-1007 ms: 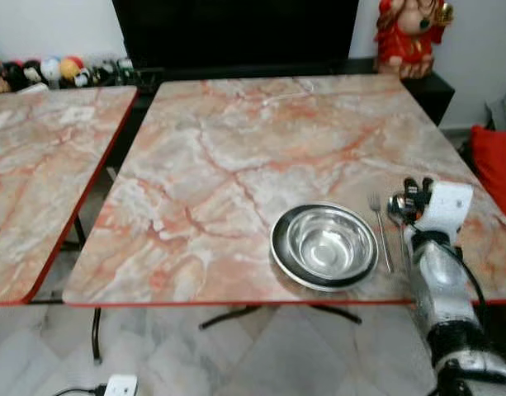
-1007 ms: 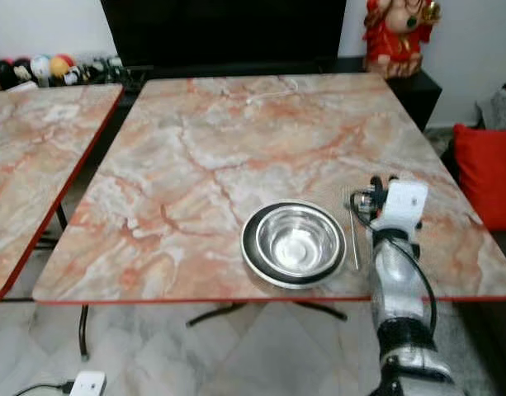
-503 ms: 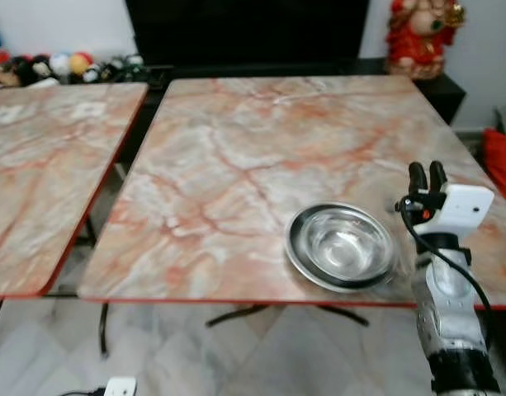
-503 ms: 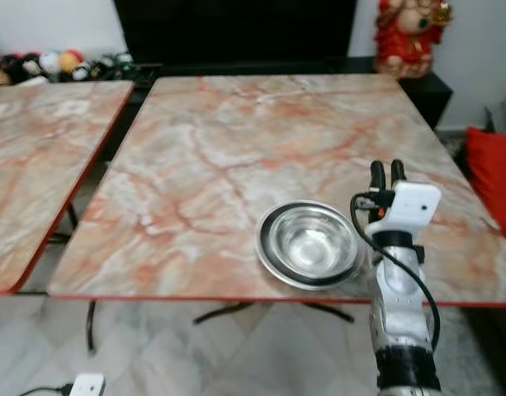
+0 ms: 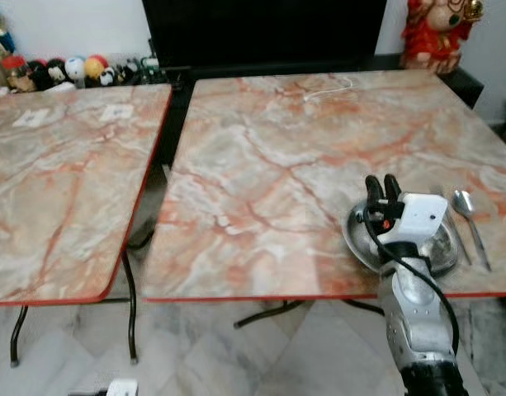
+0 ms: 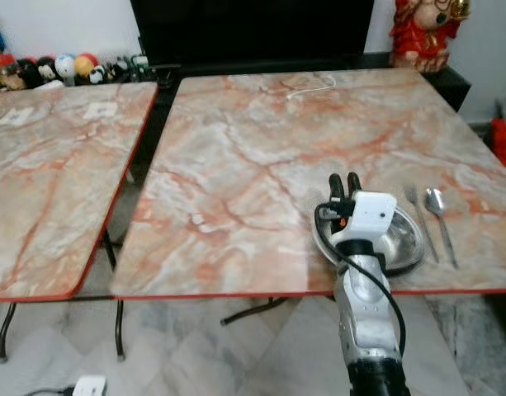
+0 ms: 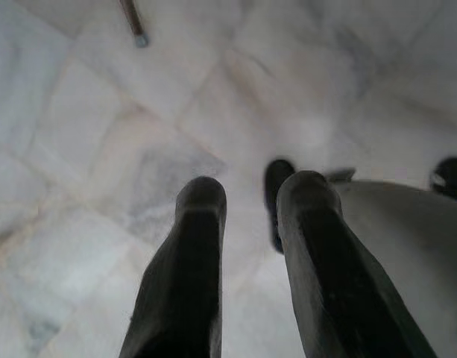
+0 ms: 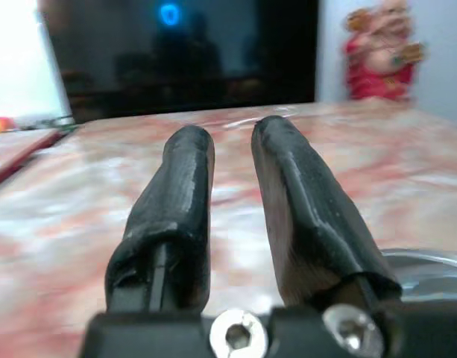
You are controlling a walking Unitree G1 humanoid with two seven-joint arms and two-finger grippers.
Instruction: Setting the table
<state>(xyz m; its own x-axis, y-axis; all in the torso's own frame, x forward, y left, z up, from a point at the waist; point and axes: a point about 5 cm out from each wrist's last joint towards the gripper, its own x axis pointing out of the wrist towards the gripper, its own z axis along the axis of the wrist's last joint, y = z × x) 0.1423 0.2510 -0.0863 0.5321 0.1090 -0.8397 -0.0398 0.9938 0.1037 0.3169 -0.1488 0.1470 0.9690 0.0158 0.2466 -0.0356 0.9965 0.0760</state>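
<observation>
Hovering over the bowl [image 5: 438,243] near the worktop's [image 5: 269,165] front edge, the right hand [image 5: 381,188] holds nothing, fingers narrowly parted. Fork [image 6: 421,216] and spoon [image 6: 439,209] lie beside the bowl.

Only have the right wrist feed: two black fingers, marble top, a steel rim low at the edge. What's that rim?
Observer: A steel bowl near the table's front edge. The right gripper is above its left side, holding nothing.
Operator: Any cutlery down yet?
Observer: Yes. A fork and a spoon lie side by side just right of the bowl, fork nearer it.
Operator: Left arm?
Observer: The left gripper hangs over the marble floor, fingers apart, nothing in it.
Operator: Anything else nearby?
Observer: A second marble table stands to the robot's left, across a narrow gap.
</observation>
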